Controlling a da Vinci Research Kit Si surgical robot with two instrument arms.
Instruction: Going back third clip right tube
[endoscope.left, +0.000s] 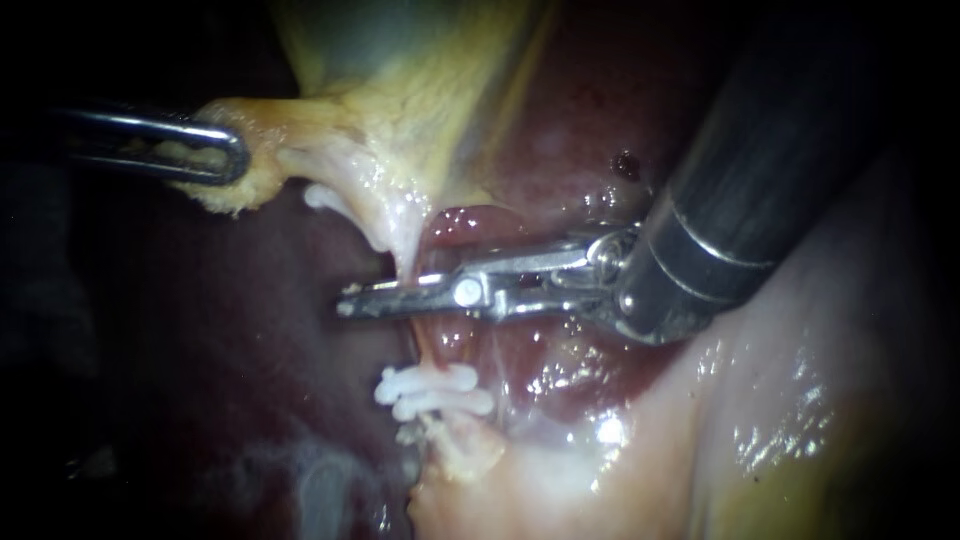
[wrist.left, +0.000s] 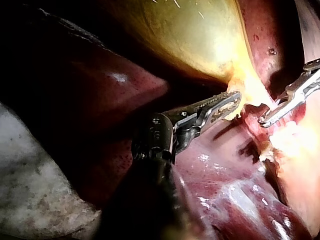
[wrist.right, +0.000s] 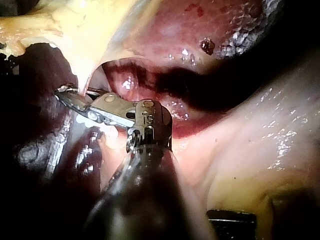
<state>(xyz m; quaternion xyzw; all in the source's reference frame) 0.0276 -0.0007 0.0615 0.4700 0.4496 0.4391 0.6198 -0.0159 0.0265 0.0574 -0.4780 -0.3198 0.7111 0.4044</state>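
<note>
- The tube (endoscope.left: 432, 345) runs as a thin pink strand from the yellow tissue (endoscope.left: 330, 140) down to the pale tissue (endoscope.left: 760, 400).
- White clips (endoscope.left: 437, 390) sit across the tube, stacked close together at its lower end. I cannot count them with certainty.
- My right instrument (endoscope.left: 350, 303) crosses the tube just above the clips and clear of them, with its tips reaching past the tube's far side.
- In the right wrist view a narrow gap shows between its jaws, which stand slightly parted. The tube lies at that gap, but I see no squeeze on it from both sides.
- My left instrument (endoscope.left: 232, 155) is well away from the tube, off towards its upper end. Its jaws are closed on the edge of the yellow tissue, which is stretched sideways from the tube.
- In the left wrist view the same hold shows: both jaws lie on the yellow flap, one to each side.
- The gallbladder (wrist.left: 200, 30) rises beyond the tube's upper end, joined to the yellow tissue.
- The liver (endoscope.left: 560, 130) lies dark red behind the tube.
</note>
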